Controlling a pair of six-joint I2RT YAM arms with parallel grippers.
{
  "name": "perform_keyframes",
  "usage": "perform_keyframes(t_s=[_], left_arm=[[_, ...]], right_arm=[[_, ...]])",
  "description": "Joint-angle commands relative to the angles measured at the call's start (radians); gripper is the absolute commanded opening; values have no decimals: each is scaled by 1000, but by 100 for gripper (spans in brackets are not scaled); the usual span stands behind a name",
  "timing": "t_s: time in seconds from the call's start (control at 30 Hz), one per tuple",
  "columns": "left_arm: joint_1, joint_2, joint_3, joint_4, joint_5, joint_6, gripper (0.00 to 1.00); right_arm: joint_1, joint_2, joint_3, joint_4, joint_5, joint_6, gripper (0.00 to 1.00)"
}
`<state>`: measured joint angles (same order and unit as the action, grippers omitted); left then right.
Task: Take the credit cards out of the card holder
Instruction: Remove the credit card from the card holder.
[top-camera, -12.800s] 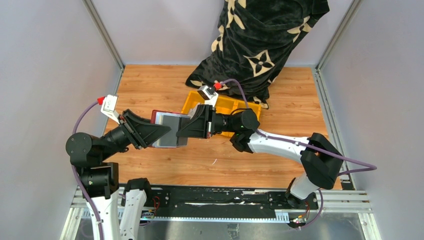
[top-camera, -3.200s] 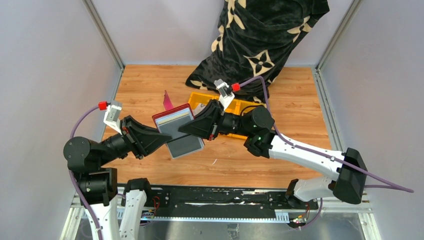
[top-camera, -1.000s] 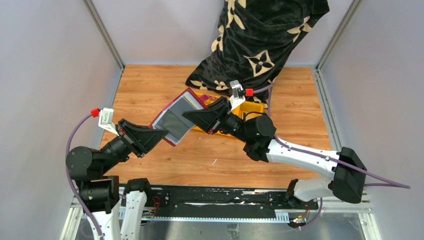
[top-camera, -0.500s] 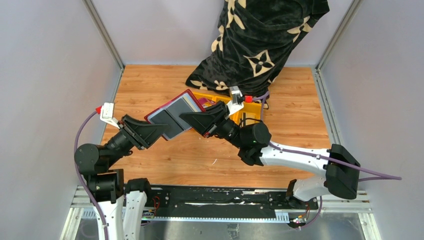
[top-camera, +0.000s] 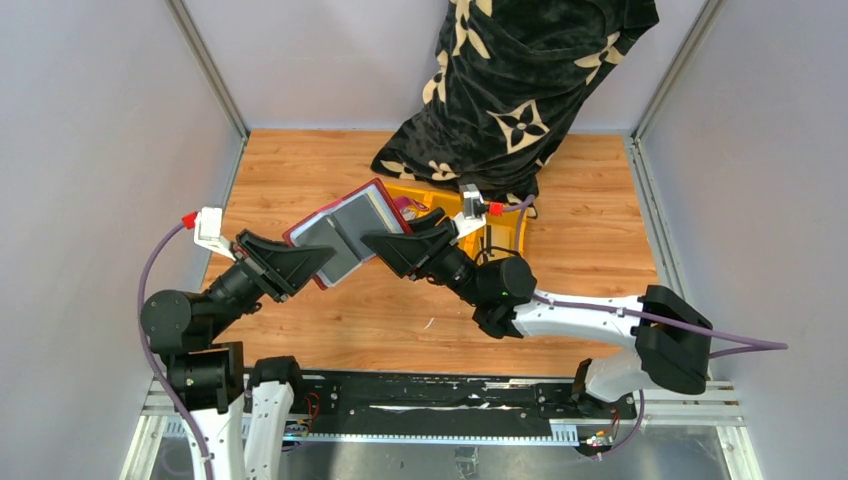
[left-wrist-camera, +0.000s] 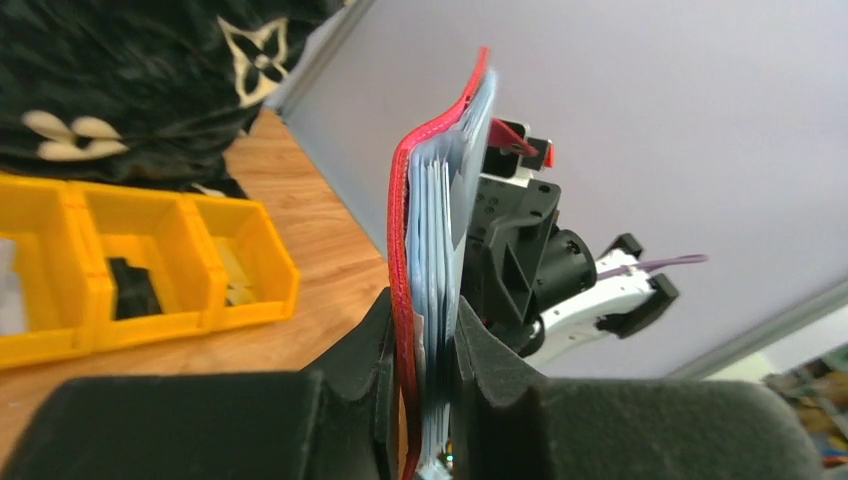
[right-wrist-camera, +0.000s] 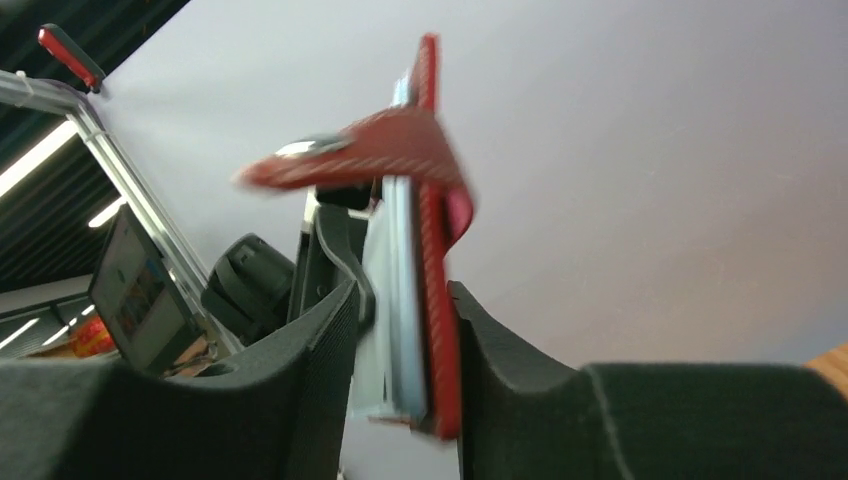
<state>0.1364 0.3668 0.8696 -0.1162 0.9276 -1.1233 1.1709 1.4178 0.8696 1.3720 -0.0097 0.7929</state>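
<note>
The dark red card holder (top-camera: 345, 228) hangs open in the air over the table, silvery-grey side up, between my two grippers. My left gripper (top-camera: 316, 262) is shut on its lower left edge. In the left wrist view the fingers (left-wrist-camera: 375, 335) clamp the red cover (left-wrist-camera: 400, 240) and the stacked clear plastic card sleeves. My right gripper (top-camera: 384, 243) straddles the opposite edge. In the right wrist view its jaws (right-wrist-camera: 405, 300) stand slightly apart around the holder (right-wrist-camera: 432, 250), a thin gap showing beside the sleeves (right-wrist-camera: 395, 300). The red snap tab (right-wrist-camera: 350, 160) sticks out above.
A yellow three-compartment bin (top-camera: 510, 235) stands behind the right gripper; one compartment holds a black object (left-wrist-camera: 130, 285). A black patterned cloth (top-camera: 520, 80) hangs at the back. Grey walls close both sides.
The holder has turned in place and lies flatter. My left gripper has closed on the holder; my right gripper's jaws have loosened, and the right wrist has come nearer.
</note>
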Motion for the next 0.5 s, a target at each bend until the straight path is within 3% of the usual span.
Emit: perform_keyframes(t_s=[0.0,0.07,0.23,0.33,0.47], left_arm=[[5,29,143,-287,-56,347,0],[5,43,187,-367,-44,475,0],[5,99,272,-512,75,752,0],[5,164,393,-733,92,989,0],[5,220,456,-914,81,1201,0]], right_arm=[[-54,-91,-71,-5,-101,-11,50],[-105,-151,-74,-118,-204,-31,56],[-151,-259,88,-752,-392,-308,66],[-160,-315,228,-1126,-360,-515,74],[-175,-359,348,-1348,-361,-699,83]])
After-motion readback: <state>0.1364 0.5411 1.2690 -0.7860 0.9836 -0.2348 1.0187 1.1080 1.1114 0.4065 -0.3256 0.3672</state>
